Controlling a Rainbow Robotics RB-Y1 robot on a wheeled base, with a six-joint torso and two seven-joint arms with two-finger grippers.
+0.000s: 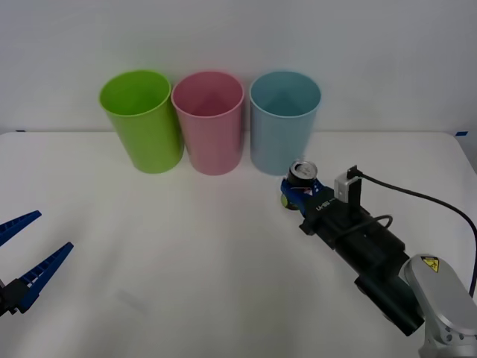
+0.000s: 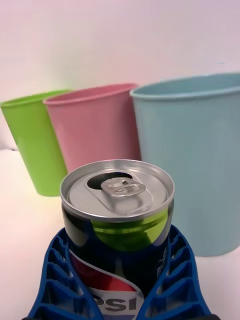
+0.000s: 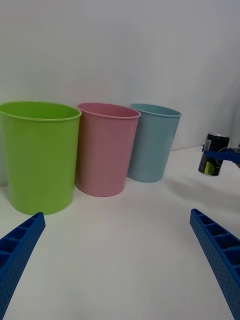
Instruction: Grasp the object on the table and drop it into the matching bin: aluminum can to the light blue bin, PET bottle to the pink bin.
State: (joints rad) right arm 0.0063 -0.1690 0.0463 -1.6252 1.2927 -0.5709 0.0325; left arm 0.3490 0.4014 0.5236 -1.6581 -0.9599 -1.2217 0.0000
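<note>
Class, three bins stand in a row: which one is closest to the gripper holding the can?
The light blue bin, at the row's right end, directly behind the can in the right gripper; the pink bin and lime green bin stand farther left.

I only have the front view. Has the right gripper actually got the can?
Observer: Yes. The right wrist view shows the right gripper with blue fingers pressed to both sides of the can.
Operator: Is the can opened?
Observer: Its silver top has an open mouth, tab still attached.
Operator: And the left gripper?
Observer: The left gripper is open above the table, facing the light blue bin, pink bin and green bin.
</note>
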